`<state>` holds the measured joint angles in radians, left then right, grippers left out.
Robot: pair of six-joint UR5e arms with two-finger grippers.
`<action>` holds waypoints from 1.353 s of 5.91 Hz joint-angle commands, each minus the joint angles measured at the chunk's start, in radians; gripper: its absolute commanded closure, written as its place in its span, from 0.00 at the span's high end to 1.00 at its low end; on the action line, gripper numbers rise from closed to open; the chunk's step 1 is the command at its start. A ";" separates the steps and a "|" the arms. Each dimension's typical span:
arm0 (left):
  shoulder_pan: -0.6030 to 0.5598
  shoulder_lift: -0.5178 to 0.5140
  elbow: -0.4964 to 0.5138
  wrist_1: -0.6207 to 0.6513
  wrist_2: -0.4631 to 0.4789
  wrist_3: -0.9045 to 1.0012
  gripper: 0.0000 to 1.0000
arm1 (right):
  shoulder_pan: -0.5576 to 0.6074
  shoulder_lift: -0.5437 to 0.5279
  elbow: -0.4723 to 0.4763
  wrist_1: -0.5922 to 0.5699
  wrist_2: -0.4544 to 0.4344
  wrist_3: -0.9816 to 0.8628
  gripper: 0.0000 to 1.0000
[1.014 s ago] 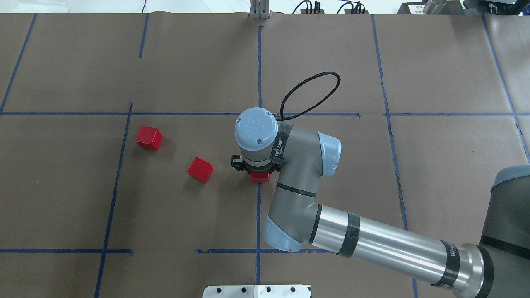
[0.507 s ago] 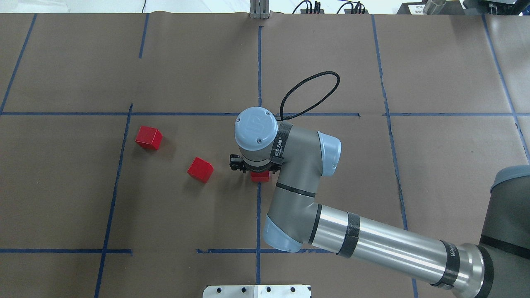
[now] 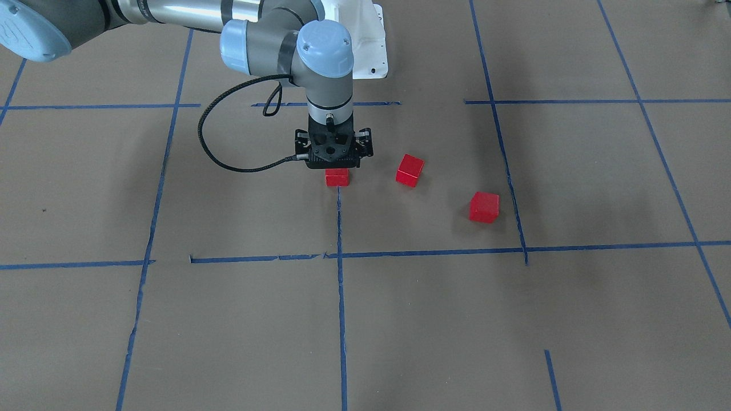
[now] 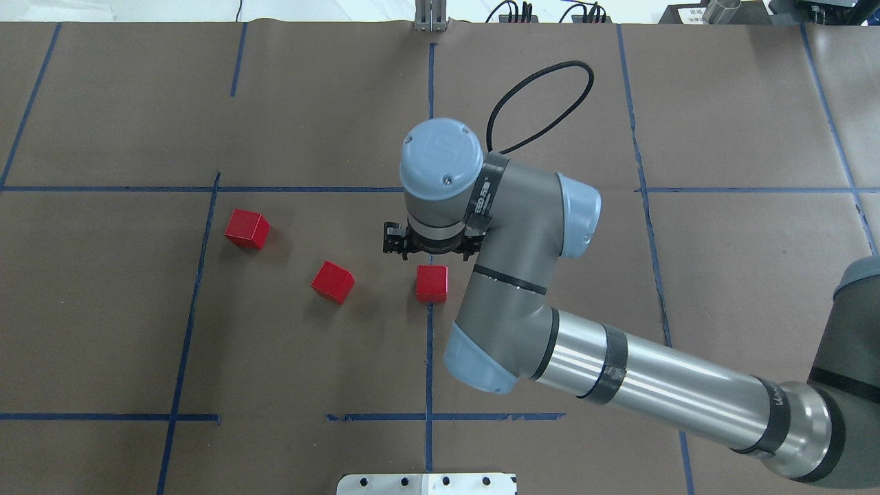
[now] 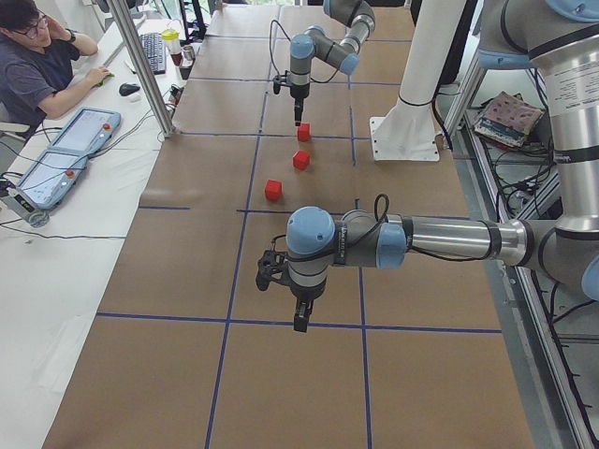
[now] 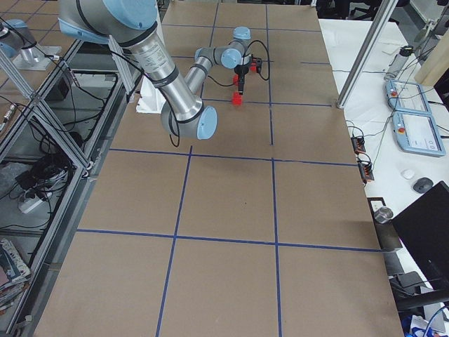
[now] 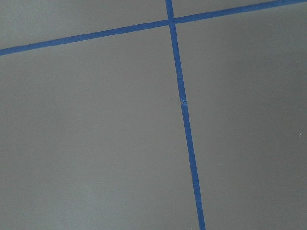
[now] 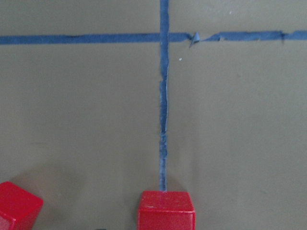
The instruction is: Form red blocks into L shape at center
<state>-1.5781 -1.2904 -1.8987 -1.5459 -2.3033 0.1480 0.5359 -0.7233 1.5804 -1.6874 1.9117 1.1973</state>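
Two grippers were on record. Right gripper [image 3: 334, 165]: pointed straight down and hung just above the first red block [image 4: 432, 284] without holding it. Its jaws stood wide apart. First red block: rested free on the brown paper [image 4: 103, 309], square to the grid, on the lengthwise tape line [image 4: 429, 357] near the middle of the centre cell [image 4: 289, 357]. In the right wrist view it lay at the bottom edge, with the tape running away from its far face. Second red block [image 4: 333, 282]: near the first on the robot's left, apart from it, turned at an angle to the grid. Third red block [image 4: 247, 229]: farther left again, well apart from the second, just inside the cell's left tape border [image 4: 192, 309]. No two blocks touched. Black cable [image 4: 567, 64]: looped from the right wrist over the far side of the cell. Left gripper [image 5: 299, 321]: seen only from the table's end, pointed down over paper beside a tape line, well apart from all three blocks; its jaw state could not be told. Left wrist view: bare paper and a tape crossing [image 7: 171, 21]. Operator [image 5: 37, 56]: seated at the side bench.
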 commanded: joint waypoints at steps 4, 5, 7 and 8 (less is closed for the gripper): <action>0.055 -0.094 -0.063 -0.003 -0.001 -0.010 1.00 | 0.489 -0.372 0.133 -0.049 0.254 -0.747 1.00; 0.055 -0.118 -0.062 0.000 -0.001 -0.010 1.00 | 0.578 -0.498 0.165 -0.044 0.294 -0.956 1.00; 0.059 -0.141 -0.062 0.001 -0.161 -0.014 1.00 | 0.764 -0.852 0.351 -0.038 0.302 -1.288 1.00; 0.073 -0.186 -0.065 0.003 -0.166 -0.107 1.00 | 0.906 -0.990 0.378 -0.037 0.364 -1.470 1.00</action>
<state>-1.5146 -1.4428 -1.9612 -1.5446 -2.4420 0.1044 1.3155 -1.5663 1.9121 -1.7254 2.2313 -0.0989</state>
